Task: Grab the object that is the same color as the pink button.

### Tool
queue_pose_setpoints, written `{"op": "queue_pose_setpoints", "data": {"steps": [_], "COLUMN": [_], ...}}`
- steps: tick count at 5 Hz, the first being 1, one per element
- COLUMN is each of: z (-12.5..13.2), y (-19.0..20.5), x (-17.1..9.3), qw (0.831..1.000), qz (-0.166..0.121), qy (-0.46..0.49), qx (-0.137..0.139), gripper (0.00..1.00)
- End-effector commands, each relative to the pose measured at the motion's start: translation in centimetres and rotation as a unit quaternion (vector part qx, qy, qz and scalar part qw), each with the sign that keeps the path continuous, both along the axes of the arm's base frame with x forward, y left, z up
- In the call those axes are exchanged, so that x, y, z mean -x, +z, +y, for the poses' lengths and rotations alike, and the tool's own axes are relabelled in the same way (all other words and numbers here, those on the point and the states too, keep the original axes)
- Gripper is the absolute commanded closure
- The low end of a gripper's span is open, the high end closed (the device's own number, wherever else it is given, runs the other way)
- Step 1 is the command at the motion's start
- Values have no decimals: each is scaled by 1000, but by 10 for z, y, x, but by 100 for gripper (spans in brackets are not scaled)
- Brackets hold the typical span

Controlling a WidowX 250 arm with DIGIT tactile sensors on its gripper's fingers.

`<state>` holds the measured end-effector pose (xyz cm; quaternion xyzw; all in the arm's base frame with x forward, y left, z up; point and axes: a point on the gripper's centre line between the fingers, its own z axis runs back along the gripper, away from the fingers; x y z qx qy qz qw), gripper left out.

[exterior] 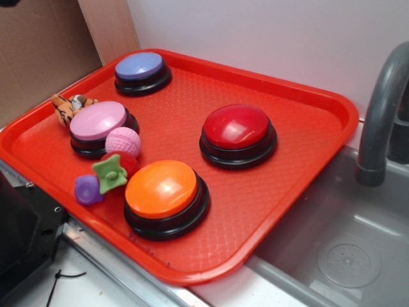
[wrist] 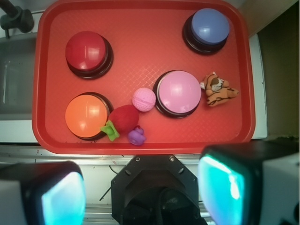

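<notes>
Nothing is grabbed yet: gripper (wrist: 140, 187) hangs spread wide and empty high above the red tray (wrist: 140, 51), while pink ball (wrist: 143, 99) rests mid-frame touching the pink button (wrist: 179, 92).

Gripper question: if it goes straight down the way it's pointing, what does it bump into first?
Probably the near rim of the red tray, since the open gripper hangs over that edge. The pink ball lies further in. Depth is hard to judge.
</notes>
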<state>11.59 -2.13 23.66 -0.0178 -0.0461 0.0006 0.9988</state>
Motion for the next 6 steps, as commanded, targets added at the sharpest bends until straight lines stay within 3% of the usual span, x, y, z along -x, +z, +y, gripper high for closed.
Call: {"op": "queue_pose_setpoints", "data": {"steps": [1, 2, 3, 4, 6], "z": [0, 1, 4, 12, 18], "y": [0, -5, -17, -34, -78], "x": [0, -2, -10, -19, -35], "qw": [1000, 996, 980, 947, 847], "qz": [0, -9, -13, -24, -64], "qy": [0, 81, 197, 317, 524], "qx": [0, 21, 33, 43, 62], "gripper": [0, 0, 0, 0, 0]}}
